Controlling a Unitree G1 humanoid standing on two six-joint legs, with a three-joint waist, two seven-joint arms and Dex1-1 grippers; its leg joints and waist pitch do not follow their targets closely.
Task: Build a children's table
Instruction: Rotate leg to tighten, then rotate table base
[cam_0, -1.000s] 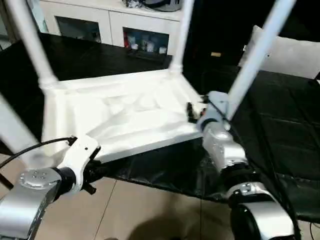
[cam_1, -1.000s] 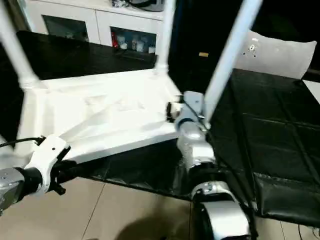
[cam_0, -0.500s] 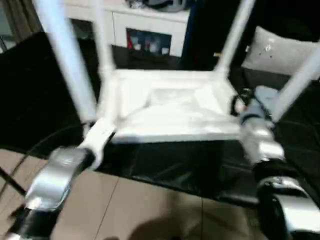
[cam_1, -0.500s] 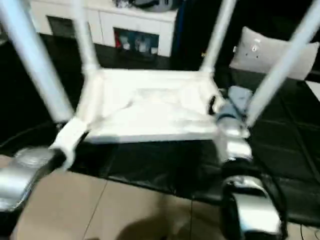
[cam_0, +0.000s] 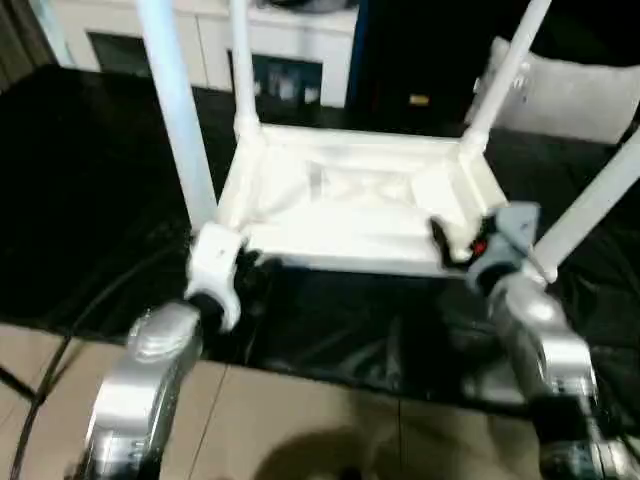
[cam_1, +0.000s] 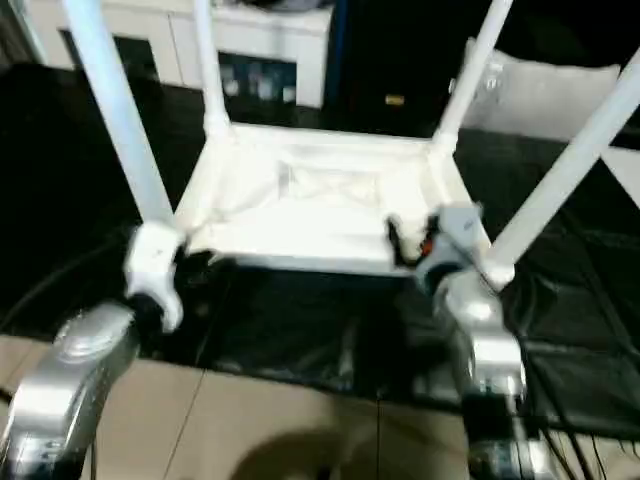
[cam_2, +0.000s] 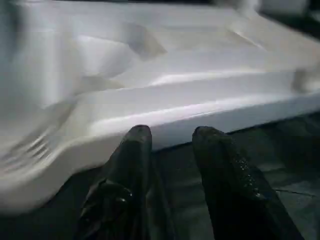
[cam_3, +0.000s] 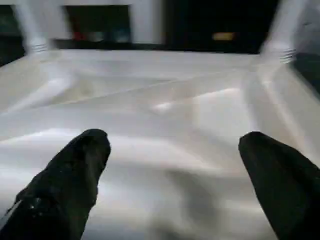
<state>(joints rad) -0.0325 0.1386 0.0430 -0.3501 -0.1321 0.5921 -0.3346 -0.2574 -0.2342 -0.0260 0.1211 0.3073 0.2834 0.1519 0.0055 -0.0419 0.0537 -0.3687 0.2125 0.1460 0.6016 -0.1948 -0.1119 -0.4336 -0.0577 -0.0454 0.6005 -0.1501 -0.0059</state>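
upturned table (cam_0: 360, 205), between left claw (cam_2: 170, 137), right claw (cam_3: 172, 145)

the children's table (cam_0: 360, 205) lies upside down on the black surface (cam_0: 90, 200) (legs up), cabinet (cam_0: 215, 50) behind.

All four legs (cam_0: 176, 110) of the upturned table top (cam_0: 360, 205) ran out past the head views' upper or right edge, so their ends could not be seen. The cabinet (cam_0: 290, 45) behind was cropped and too blurred to read its contents. In the left wrist view the table's near corner (cam_2: 35, 140) was smeared by blur
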